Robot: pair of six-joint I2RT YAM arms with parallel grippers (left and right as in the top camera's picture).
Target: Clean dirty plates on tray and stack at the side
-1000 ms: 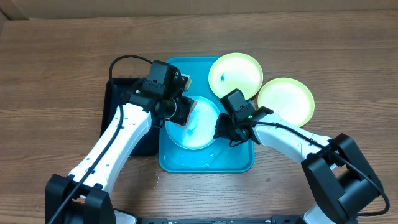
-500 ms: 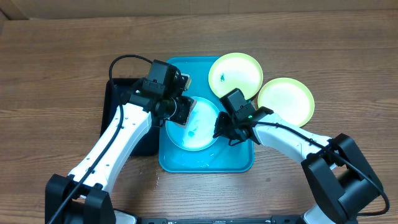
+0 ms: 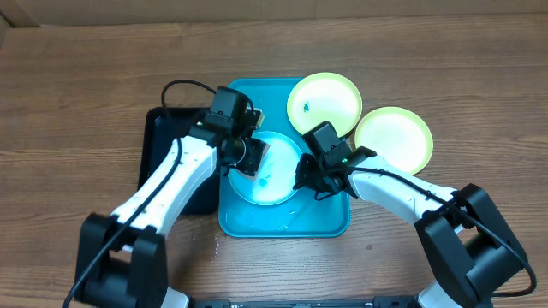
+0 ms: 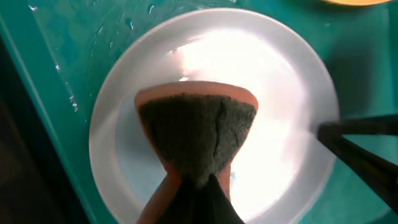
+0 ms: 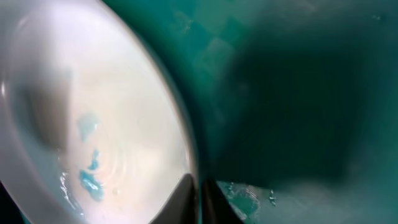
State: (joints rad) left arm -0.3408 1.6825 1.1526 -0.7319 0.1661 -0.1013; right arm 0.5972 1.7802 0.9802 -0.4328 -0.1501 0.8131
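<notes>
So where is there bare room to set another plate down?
Bare wood lies left of the black tray and right of the outer yellow-green plate. The turquoise tray is crowded: blue-rimmed plate, sponge, left gripper and right gripper.

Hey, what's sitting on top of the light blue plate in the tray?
A sponge, pinched by the left gripper, covers the middle of the light-blue plate. Some blue smudges show beside it. The plate surface under the sponge is hidden.
</notes>
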